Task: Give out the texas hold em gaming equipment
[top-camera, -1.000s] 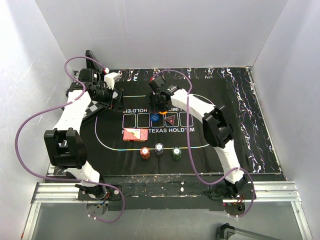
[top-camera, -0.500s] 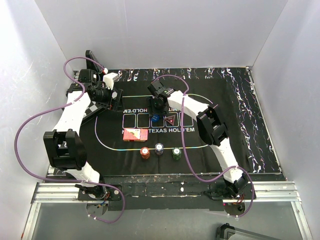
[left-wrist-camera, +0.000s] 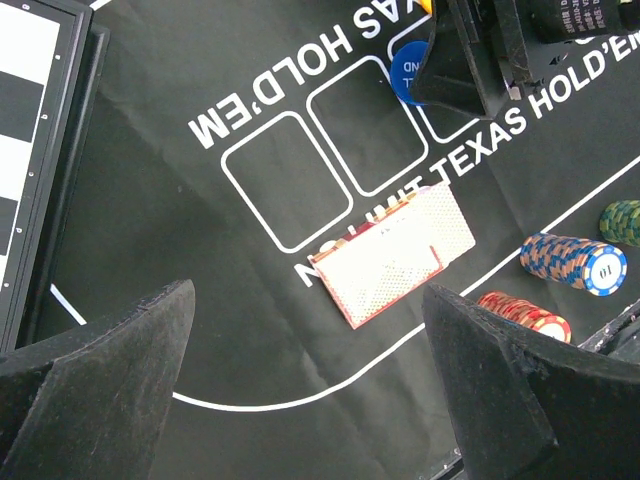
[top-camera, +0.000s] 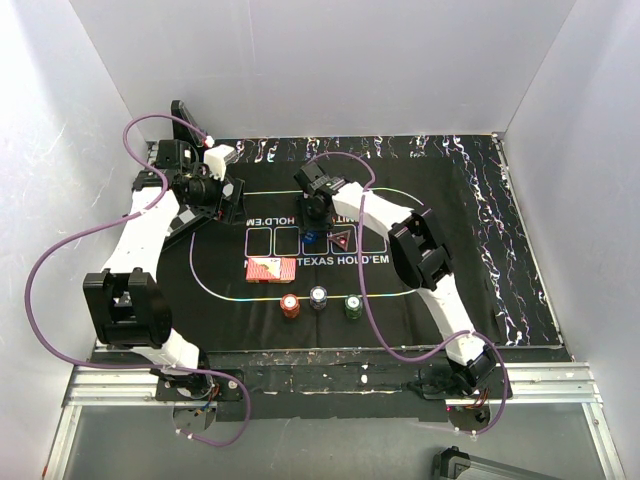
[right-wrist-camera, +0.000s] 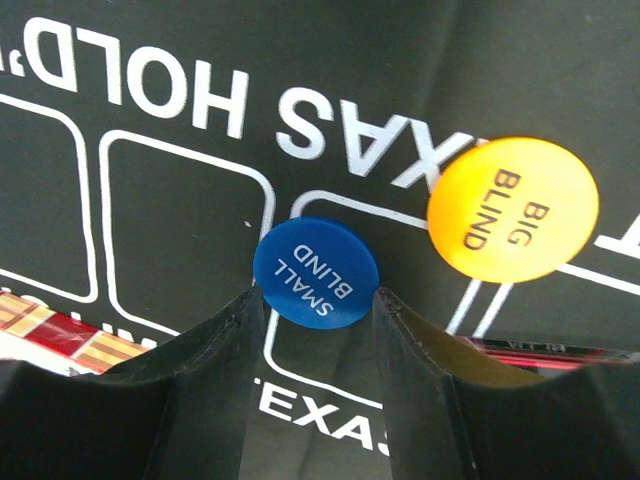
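We saw the right fingers (right-wrist-camera: 200, 400) flanking the flat blue disc (right-wrist-camera: 316, 272) lettered "SMALL BLIND" on the black felt (right-wrist-camera: 150, 60); whether they pinched it we could not tell. Just beside it lay the orange disc (right-wrist-camera: 513, 208), "BIG BLIND". The left fingers (left-wrist-camera: 100, 380) hung spread wide and empty, apart from the red-backed cards (left-wrist-camera: 395, 255).

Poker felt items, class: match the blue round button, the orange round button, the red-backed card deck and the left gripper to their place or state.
1 blue round button
2 orange round button
3 red-backed card deck
4 left gripper

A open, empty
B between fingertips of the right gripper
C over white lettering
D marked BIG BLIND

Pairs: 1-B, 2-D, 3-C, 4-A
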